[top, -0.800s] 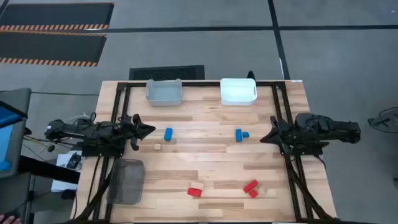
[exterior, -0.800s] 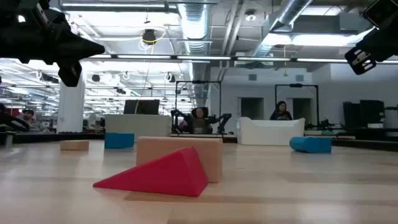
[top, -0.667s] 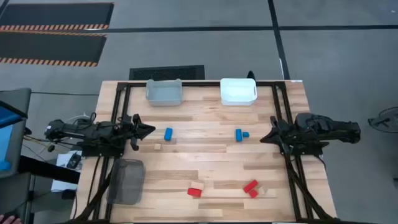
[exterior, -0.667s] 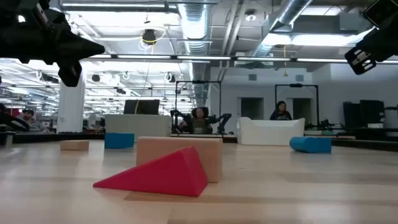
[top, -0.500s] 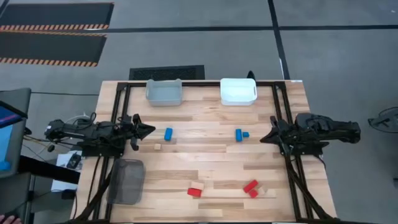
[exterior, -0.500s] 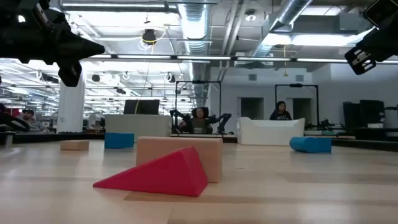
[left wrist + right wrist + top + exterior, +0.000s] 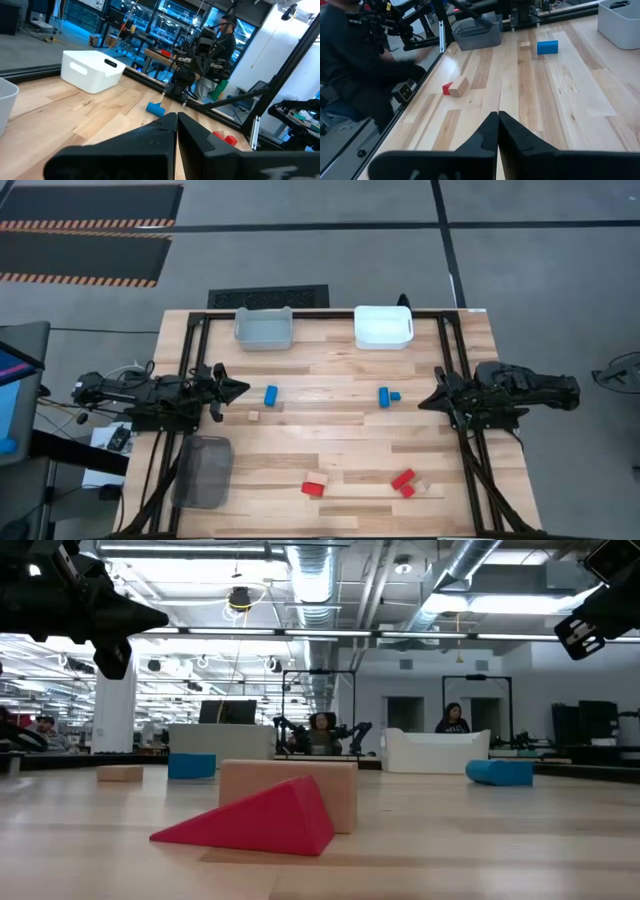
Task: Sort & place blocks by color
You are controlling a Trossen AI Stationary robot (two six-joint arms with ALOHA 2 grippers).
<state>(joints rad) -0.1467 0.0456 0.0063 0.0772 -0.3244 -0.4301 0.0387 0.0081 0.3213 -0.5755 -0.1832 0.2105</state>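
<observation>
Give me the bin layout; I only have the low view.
Observer: From above, a grey bin and a white bin sit along the far edge. A translucent grey bin lies at the near edge on the left arm's side.
Operator: Report the grippers.
Observer: The left gripper and right gripper face each other from opposite sides, both shut and empty.
Operator: Locate the blue blocks.
Observer: The left blue block lies just ahead of the left gripper, the right blue block nearer the right gripper.
</observation>
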